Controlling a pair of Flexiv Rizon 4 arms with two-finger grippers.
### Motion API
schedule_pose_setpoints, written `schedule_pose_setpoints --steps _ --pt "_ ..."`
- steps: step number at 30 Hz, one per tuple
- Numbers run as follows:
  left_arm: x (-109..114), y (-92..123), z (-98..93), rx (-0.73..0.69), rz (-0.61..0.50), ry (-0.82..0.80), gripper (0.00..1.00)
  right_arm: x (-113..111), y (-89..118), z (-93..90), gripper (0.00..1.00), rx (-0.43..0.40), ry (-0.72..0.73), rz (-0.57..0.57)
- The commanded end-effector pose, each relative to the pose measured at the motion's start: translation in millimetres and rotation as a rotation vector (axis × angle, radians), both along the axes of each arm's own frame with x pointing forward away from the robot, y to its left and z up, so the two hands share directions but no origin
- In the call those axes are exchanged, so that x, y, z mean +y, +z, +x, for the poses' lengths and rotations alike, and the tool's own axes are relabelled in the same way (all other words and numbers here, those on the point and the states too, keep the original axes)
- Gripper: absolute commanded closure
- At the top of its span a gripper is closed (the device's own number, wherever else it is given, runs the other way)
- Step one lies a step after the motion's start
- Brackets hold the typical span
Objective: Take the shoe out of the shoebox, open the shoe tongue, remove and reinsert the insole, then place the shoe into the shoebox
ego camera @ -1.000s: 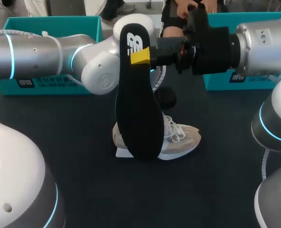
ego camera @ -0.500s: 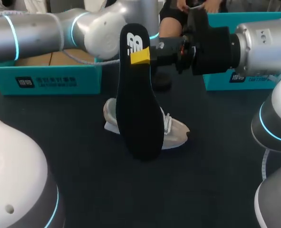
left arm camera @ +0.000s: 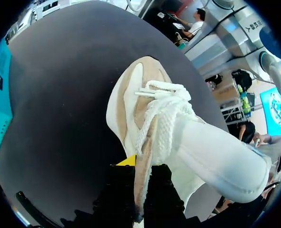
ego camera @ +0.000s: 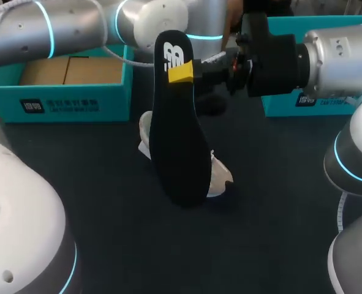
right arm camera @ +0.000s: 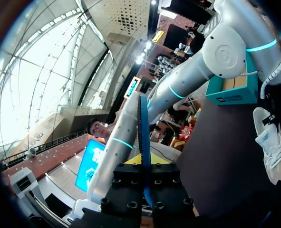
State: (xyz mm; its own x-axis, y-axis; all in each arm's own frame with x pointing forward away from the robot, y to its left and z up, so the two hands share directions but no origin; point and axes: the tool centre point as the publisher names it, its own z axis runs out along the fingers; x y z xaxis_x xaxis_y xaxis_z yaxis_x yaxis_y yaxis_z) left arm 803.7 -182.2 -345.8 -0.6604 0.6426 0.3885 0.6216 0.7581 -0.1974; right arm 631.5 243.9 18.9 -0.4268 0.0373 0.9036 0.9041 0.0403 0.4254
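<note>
Two firm holds: pinching insole (ego camera: 177,135) upright with right gripper (ego camera: 182,72), clamping shoe (left arm camera: 145,104) at its collar with left gripper (left arm camera: 144,165).

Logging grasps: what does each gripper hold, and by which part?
Right gripper: flat black insole, by its heel end. Left gripper: beige-and-white sneaker, by its collar edge.

Head view down from behind, wrist views nearer, all showing the shoe (ego camera: 217,177)
</note>
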Motion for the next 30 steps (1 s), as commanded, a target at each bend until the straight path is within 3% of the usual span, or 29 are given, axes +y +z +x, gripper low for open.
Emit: schedule_pose_setpoints --steps 1,8,14,24,30 --pt "-5 -3 2.2 0.157 0.058 -0.185 1.00 4 0 0.3 1.00 0.001 -0.002 -0.002" --pt "-14 -4 15.2 0.226 0.068 -0.400 1.00 4 0 0.3 1.00 0.001 -0.002 -0.002" --pt "-14 -4 20.8 0.242 0.004 -0.629 1.00 4 0 0.3 1.00 0.001 -0.002 -0.002" --pt "-20 -9 13.6 0.233 -0.029 -0.620 1.00 4 0 0.3 1.00 0.001 -0.002 -0.002" --pt "-23 -19 4.6 0.182 -0.038 -0.487 1.00 4 0 0.3 1.00 0.001 -0.002 -0.002"
